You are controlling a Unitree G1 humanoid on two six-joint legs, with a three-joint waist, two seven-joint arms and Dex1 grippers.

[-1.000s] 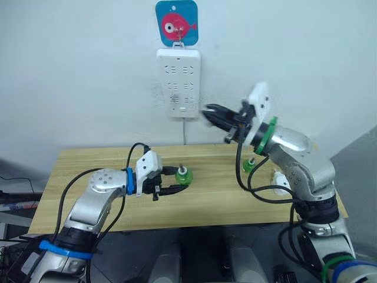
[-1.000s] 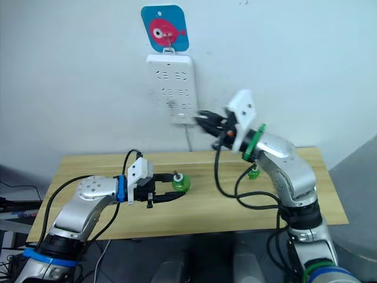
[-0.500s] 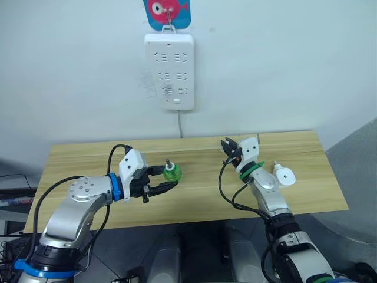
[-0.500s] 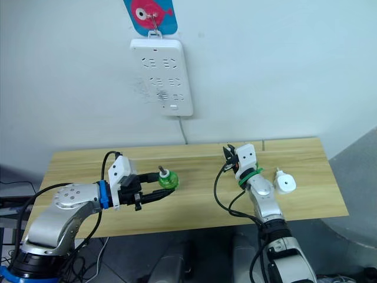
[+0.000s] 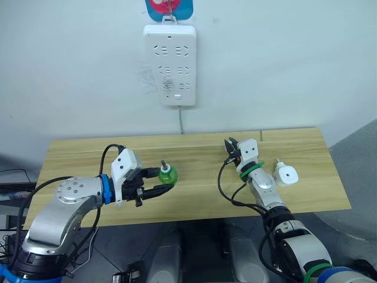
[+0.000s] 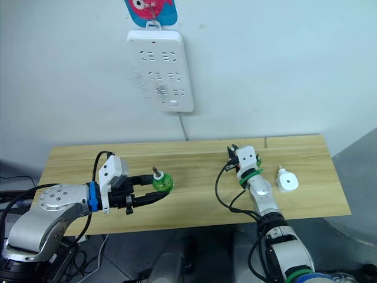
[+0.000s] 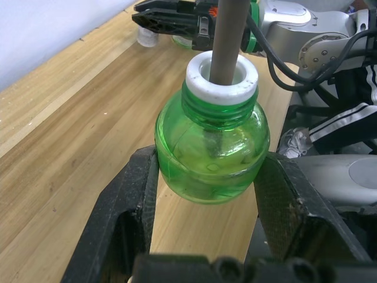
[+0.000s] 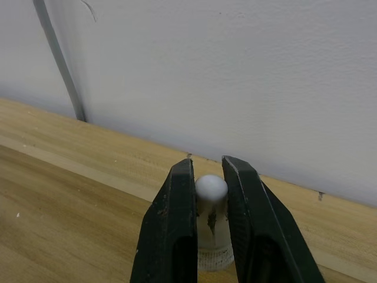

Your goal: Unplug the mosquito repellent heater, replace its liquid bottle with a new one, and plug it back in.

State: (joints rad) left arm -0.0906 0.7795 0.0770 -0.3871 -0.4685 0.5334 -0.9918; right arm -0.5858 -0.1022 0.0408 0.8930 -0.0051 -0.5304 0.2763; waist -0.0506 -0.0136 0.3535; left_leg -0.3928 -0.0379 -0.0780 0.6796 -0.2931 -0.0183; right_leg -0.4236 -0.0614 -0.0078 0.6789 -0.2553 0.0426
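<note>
- Left gripper (image 5: 158, 183): two black fingers clamped on either side of a small translucent green plastic bottle (image 7: 212, 150) with a white collar and a grey-brown wick rod rising from it. Bottle upright, over the light wooden table (image 5: 76, 156), left of centre.
- Right gripper (image 8: 206, 203): black fingers pinched on a small pale item with a rounded white top (image 8: 210, 187) and a clear ribbed base. What it is cannot be told; possibly a cap or a spent wick piece.
- Right gripper in the head view (image 5: 230, 147): low over the table, right of centre, pointing toward the wall.
- Small white rounded plastic mosquito repellent heater (image 5: 285, 174): lying on the table just beside the right forearm, round face up, near the right end. Unplugged.
- Tall white wall power strip (image 5: 170, 65): above the table's back edge, sockets free, grey cord dropping behind the table.
- Step in hand, by judgement: bottle exchange. Unplugging done; green bottle held ready but well apart from the heater.
- Next move, by judgement: free the right gripper of its small item, take up the heater, bring bottle neck and heater opening into line, wick first, then screw in.
- Care needed: wick straight on entry, bottle kept upright against spills.
- Plugging back in not yet begun.
</note>
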